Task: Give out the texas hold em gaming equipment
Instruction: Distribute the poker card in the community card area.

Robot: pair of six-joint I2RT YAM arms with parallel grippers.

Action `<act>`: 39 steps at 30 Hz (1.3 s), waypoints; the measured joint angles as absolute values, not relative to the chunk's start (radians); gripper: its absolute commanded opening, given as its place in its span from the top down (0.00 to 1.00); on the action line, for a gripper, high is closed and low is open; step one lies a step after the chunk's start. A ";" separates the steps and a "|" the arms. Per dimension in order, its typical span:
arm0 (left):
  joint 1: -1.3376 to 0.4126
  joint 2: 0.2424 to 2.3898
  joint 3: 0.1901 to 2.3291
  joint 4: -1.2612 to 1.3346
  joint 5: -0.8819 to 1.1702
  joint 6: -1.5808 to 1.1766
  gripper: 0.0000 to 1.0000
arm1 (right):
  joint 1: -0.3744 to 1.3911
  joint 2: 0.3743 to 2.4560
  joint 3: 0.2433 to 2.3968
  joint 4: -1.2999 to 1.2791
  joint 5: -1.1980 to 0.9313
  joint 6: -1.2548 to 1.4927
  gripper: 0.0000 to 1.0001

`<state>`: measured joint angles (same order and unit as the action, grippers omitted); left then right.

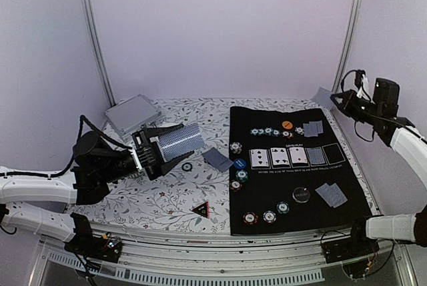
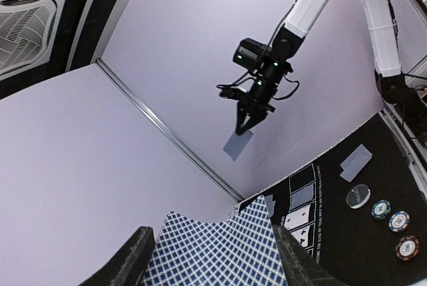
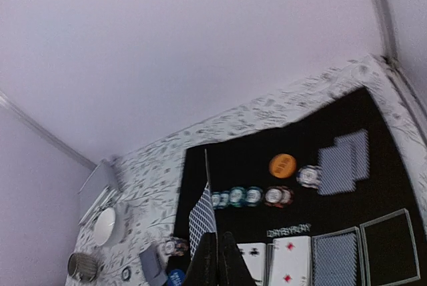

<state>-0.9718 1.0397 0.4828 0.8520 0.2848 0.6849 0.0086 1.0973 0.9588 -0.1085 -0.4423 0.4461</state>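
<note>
My left gripper [image 1: 162, 146] is raised over the flowered cloth, shut on a deck of blue-checked playing cards [image 1: 182, 140]. In its wrist view the deck [image 2: 220, 253] fills the gap between both fingers [image 2: 130, 263]. High at the back right, my right gripper [image 1: 335, 101] is shut on a single card [image 1: 323, 97]; its wrist view shows that card [image 3: 203, 216] nearly edge-on above the gripper [image 3: 217, 241]. On the black mat [image 1: 347, 216] lie face-up cards [image 1: 279, 157], a face-down card [image 1: 315, 156], two card pairs [image 1: 312, 128] [image 1: 331, 195], striped chips [image 1: 267, 131], an orange chip [image 1: 287, 125], a blue button [image 1: 239, 163] and a black disc [image 1: 301, 195].
A silver case [image 1: 132, 114] sits at the back left of the cloth. Two loose cards [image 1: 217, 159], a small chip [image 1: 187, 166] and a dark triangle [image 1: 201, 209] lie on the cloth left of the mat. A white bowl [image 3: 103, 226] and a striped mug [image 3: 81, 267] show in the right wrist view.
</note>
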 measured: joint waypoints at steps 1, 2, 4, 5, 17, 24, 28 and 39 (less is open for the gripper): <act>-0.973 1.040 0.483 0.852 0.285 0.685 0.43 | -0.047 1.085 0.894 -0.093 -0.411 0.484 0.99; -0.974 1.040 0.483 0.852 0.286 0.685 0.44 | -0.120 1.071 0.802 -0.058 -0.370 0.524 0.99; -0.976 1.040 0.483 0.852 0.288 0.685 0.44 | -0.196 1.061 0.684 -0.031 -0.302 0.587 0.99; -0.976 1.039 0.483 0.852 0.289 0.685 0.44 | -0.220 1.060 0.623 -0.012 -0.258 0.616 0.99; -0.982 1.038 0.483 0.852 0.290 0.685 0.44 | -0.230 1.316 0.528 0.238 -0.086 0.800 0.99; -0.982 1.038 0.483 0.852 0.290 0.685 0.44 | -0.230 1.446 0.516 0.303 -0.100 0.896 0.99; -0.982 1.038 0.483 0.852 0.290 0.685 0.44 | -0.230 1.459 0.511 0.324 -0.106 0.927 0.99; -0.982 1.038 0.483 0.852 0.290 0.686 0.44 | -0.230 1.524 0.495 0.345 -0.115 0.968 0.99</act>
<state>-0.9821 1.0382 0.4828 0.8516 0.2905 0.6857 -0.2298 1.5238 0.4953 0.3454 -0.1154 0.9684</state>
